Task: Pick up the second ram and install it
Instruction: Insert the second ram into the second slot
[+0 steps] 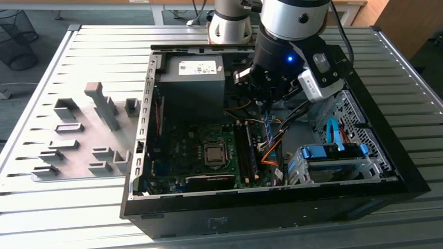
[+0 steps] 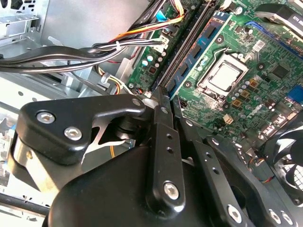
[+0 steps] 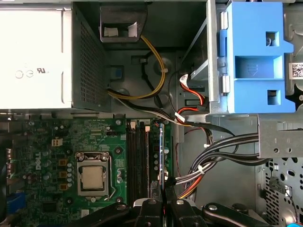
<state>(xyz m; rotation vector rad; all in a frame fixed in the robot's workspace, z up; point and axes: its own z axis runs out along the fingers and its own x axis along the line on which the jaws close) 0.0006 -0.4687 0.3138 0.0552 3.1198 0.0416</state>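
**Ana:** Start big. What's on the bench?

**Ben:** An open computer case lying on its side, with grey fixture blocks beside it at the exterior view's left. The arm reaches down into the case.

**Ana:** And inside?

**Ben:** The first wrist view shows the power supply, a blue drive caddy and the motherboard with its CPU socket. The long black memory slots run next to the socket.

**Ana:** Where's the second ram?

**Ben:** It's in the tool. The fingers are drawn in narrow and pinch the stick near its middle. I see it edge-on, as a thin dark line parallel to the slots on their cable side. I can't tell whether it hangs above a slot or already touches one.

**Ana:** So it's the seating step. What makes it go well?

**Ben:** I'd say squareness matters most. The stick should stay parallel to its slot, and upright and centred along it, so both ends go in together. Pressing at a tilt could jam one corner.

**Ana:** Anything nearby to worry about?

**Ben:** The cable bundle lies near the stick's far side and could snag on a sideways correction. The latches at the slot ends are too small to check from here.
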